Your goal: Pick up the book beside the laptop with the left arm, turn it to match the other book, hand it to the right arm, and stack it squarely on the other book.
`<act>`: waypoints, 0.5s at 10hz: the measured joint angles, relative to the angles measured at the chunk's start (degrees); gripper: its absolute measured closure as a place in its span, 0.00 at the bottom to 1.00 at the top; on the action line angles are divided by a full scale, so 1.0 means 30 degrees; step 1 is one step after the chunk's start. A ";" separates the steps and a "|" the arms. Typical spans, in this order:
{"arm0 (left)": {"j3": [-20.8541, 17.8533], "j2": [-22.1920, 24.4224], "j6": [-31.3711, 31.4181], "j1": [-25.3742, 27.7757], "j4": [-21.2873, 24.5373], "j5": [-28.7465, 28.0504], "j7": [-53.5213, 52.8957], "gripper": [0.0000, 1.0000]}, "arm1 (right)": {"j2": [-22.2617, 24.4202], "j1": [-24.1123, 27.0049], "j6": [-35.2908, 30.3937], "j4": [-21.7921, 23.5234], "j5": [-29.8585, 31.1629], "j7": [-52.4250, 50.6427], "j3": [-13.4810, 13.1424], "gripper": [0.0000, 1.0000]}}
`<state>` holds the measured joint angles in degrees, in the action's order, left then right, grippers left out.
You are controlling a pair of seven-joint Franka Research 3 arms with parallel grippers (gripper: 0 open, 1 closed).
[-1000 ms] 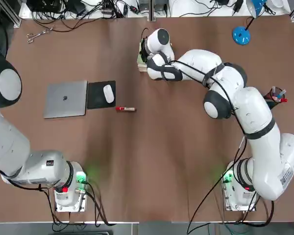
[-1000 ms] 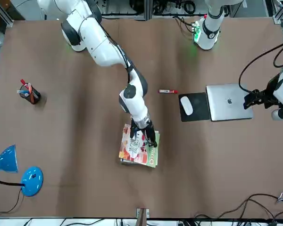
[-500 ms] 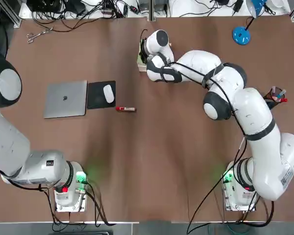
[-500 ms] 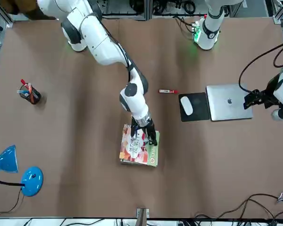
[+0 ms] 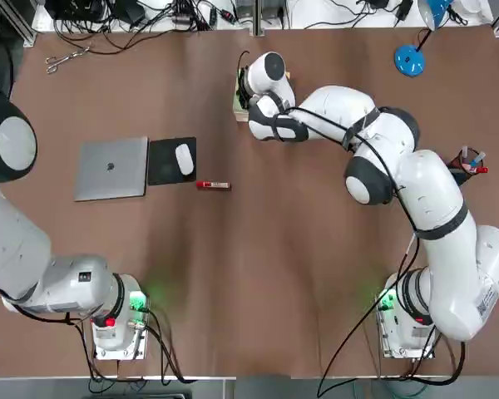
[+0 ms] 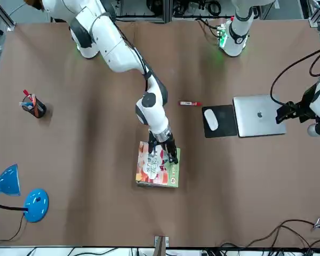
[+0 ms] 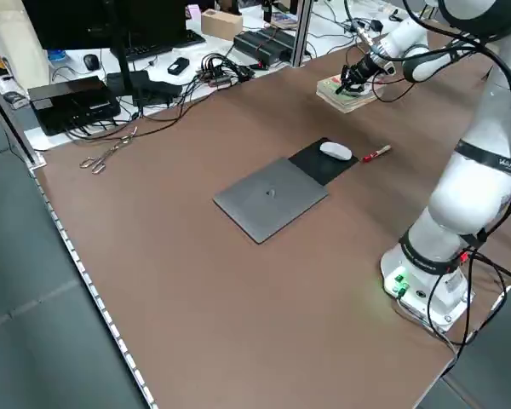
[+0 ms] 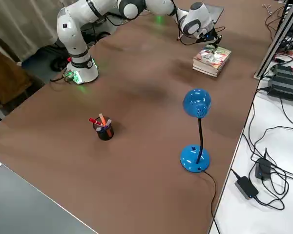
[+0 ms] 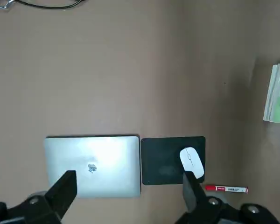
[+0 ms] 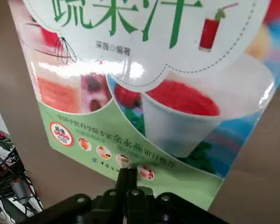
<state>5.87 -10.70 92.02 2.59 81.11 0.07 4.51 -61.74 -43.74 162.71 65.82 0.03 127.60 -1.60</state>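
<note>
The colourful book (image 6: pixel 157 166) lies flat on top of the other book (image 8: pixel 205 67), far across the table's middle, its green band toward the laptop's side. My right gripper (image 6: pixel 161 153) is just over its near part, shut, with its fingertips (image 10: pixel 127 178) touching the green band. The arm covers most of the stack from overhead, leaving only an edge of the book (image 5: pixel 239 101). The silver laptop (image 5: pixel 111 168) sits at the left. My left gripper (image 9: pixel 128 196) hangs high over the laptop (image 9: pixel 92 165), open and holding nothing.
A black mouse pad (image 5: pixel 163 163) with a white mouse (image 5: pixel 184 158) lies right of the laptop, a red marker (image 5: pixel 213 184) just beyond it. A blue lamp (image 5: pixel 409 58) and pen cup (image 5: pixel 468 160) stand at the right, scissors (image 5: pixel 62 60) at far left.
The right gripper has shifted slightly over the stack, and the colourful book has turned a little, now squarer on the book beneath. The left arm has not moved.
</note>
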 joint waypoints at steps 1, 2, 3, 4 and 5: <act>-0.0002 -0.0002 0.0000 0.0006 0.0000 0.0000 0.0000 0.00 | 0.0011 -0.0002 -0.0003 0.0008 0.0000 0.0000 -0.0006 0.99; -0.0001 -0.0002 0.0000 0.0005 0.0000 0.0000 0.0000 0.00 | 0.0035 -0.0002 -0.0037 0.0014 0.0000 0.0001 -0.0009 0.99; -0.0001 -0.0002 0.0000 0.0004 0.0000 0.0000 0.0000 0.00 | 0.0077 -0.0004 -0.0120 0.0026 0.0000 0.0002 -0.0009 0.99; -0.0001 -0.0002 0.0000 0.0003 0.0000 0.0000 0.0000 0.00 | 0.0146 -0.0007 -0.0245 0.0042 0.0000 0.0008 -0.0009 0.99; -0.0001 -0.0002 -0.0001 0.0003 0.0000 0.0000 0.0000 0.00 | 0.0304 -0.0009 -0.0361 0.0071 -0.0003 0.0038 -0.0009 0.99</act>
<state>5.87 -10.71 92.02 2.60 81.11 0.07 4.51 -60.83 -43.76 161.63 66.03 0.02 127.71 -1.63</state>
